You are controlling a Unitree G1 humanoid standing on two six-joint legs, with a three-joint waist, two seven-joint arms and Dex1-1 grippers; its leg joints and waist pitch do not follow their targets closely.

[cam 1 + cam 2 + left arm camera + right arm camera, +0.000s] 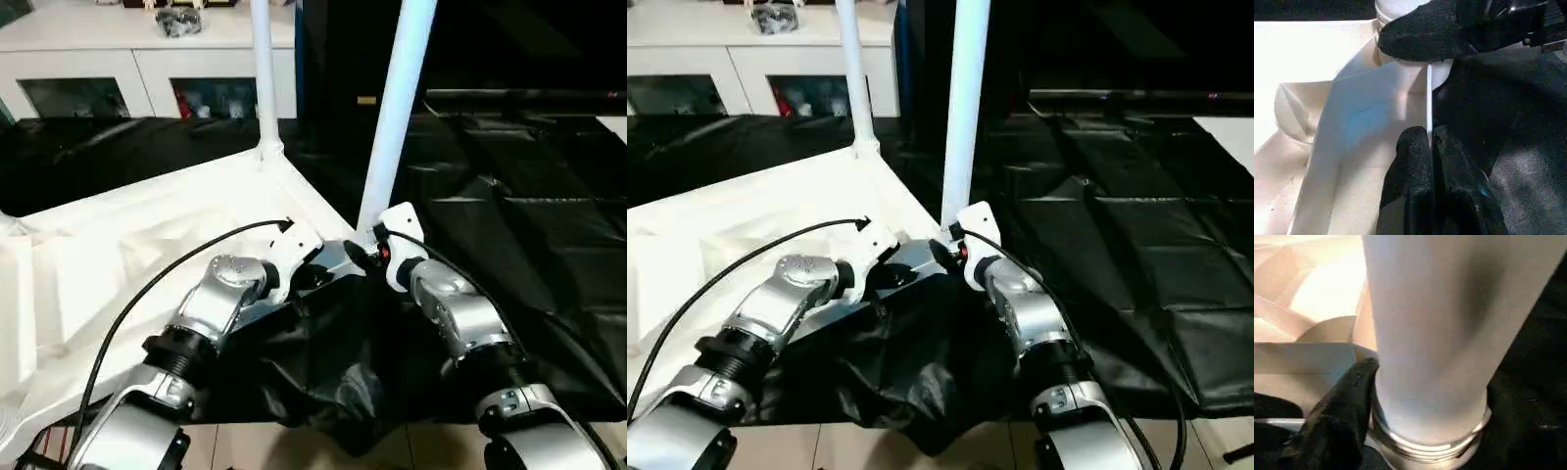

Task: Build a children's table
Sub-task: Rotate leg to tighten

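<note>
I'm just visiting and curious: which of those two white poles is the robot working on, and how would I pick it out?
Find the big white tabletop lying upside down on the black cloth. Two white legs stand up from its right-hand edge. The one you want is the nearer leg, at the corner closest to the robot, with the right gripper around its base; the farther leg stands alone by the cabinet.

Two upright legs (394,117) — obstacles
</note>
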